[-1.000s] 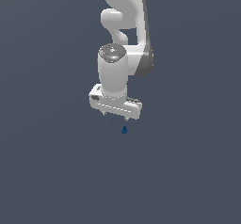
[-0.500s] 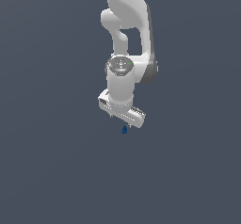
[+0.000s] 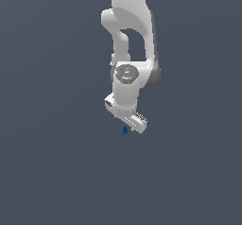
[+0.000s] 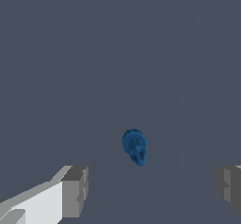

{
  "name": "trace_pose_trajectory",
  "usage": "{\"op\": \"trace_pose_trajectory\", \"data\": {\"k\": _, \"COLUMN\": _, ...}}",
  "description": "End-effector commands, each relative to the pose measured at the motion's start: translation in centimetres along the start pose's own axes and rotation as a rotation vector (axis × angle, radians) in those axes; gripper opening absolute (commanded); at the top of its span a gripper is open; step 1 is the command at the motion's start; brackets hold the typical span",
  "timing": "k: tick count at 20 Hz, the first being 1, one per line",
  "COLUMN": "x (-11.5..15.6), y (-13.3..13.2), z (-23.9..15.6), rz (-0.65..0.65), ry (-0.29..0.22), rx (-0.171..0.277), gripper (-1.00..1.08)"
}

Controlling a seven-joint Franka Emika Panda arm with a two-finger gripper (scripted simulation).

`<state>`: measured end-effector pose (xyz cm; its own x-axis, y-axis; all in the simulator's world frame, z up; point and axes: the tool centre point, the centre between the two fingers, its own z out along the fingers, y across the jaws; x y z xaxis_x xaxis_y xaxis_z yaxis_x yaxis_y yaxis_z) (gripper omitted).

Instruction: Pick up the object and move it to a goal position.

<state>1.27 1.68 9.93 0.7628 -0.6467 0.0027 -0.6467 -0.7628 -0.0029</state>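
A white Panda arm hangs over a bare grey floor, its gripper (image 3: 126,123) poised directly above the object (image 3: 125,130), a tiny dark-blue piece with a narrow top and a wider rounded base. The object stands on the floor just below the hand, slightly toward the exterior view's left of the gripper's lower end, and nothing touches it.

The wrist view shows the fingers (image 4: 74,191) spread wide, one grey pad on each side of the frame, with the object (image 4: 135,147) seen from above in the open gap between them and clear of both. The gripper (image 4: 150,190) holds nothing.

Judging by its size, the object is very light and probably rigid; its smooth, rounded base looks apt to slip or tip under an off-centre squeeze. The wider base appears the safer place to pinch, low down and square across its middle, rather than the slim top.

The exterior view alone shows the arm's posture and how close the hand sits to the floor; it hides the fingers' spacing. The wrist view alone reveals that spacing and the object's position between the pads.
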Motion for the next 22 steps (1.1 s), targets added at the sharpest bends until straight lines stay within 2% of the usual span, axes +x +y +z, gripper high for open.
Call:
{"op": "trace_pose_trajectory", "data": {"k": 1, "x": -0.2, "y": -0.1, "z": 0.3, "rz": 0.026, "ry": -0.001, "rx": -0.001, "gripper": 1.0}}
{"op": "trace_pose_trajectory", "data": {"k": 11, "x": -0.3, "y": -0.2, "z": 1.0, "rz": 0.043, "ry": -0.003, "rx": -0.003, "gripper": 1.0}}
{"op": "trace_pose_trajectory", "data": {"k": 22, "x": -0.4, "y": -0.2, "z": 5.5, "rz": 0.048, "ry": -0.003, "rx": -0.003, "gripper": 1.0}}
